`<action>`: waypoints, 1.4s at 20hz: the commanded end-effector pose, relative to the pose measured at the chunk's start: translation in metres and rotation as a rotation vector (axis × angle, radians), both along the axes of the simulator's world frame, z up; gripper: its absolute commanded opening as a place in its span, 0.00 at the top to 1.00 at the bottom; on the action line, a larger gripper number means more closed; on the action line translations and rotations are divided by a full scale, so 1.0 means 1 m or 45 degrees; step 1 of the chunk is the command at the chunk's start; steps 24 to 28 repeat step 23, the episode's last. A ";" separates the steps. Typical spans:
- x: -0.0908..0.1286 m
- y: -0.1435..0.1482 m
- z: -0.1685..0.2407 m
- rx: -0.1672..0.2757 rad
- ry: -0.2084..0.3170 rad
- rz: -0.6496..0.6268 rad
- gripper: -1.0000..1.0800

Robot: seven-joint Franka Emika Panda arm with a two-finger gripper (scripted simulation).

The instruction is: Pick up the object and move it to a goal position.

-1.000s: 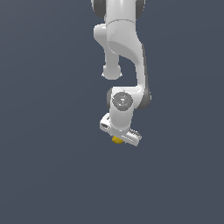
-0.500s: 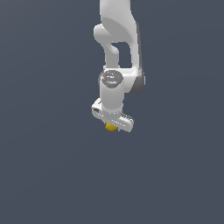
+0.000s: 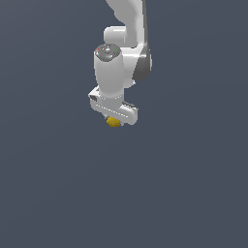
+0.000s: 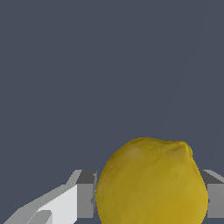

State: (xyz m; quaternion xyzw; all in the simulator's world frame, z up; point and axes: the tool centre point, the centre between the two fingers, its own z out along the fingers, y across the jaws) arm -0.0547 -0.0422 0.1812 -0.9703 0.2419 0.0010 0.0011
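The object is a small yellow lemon [image 3: 113, 122], tucked just under the white gripper [image 3: 114, 119] in the exterior view, held in the air. In the wrist view the lemon [image 4: 151, 183] fills the space between the two grey fingers [image 4: 85, 199], which press on it from both sides. The gripper is shut on the lemon. The white arm [image 3: 118, 68] rises above it to the top of the exterior view. No goal marker shows in either view.
A plain dark grey-blue background [image 3: 193, 184] lies all around, with no other objects or edges in view.
The arm has lifted and drawn the gripper with the lemon upward and towards the exterior view's left. The lemon has stayed in the grip throughout.
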 end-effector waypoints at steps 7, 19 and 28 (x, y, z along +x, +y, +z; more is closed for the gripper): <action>-0.044 -0.038 0.064 0.001 -0.001 0.000 1.00; -0.078 -0.070 0.120 -0.003 -0.002 0.000 1.00; -0.080 -0.073 0.124 -0.003 -0.002 0.000 1.00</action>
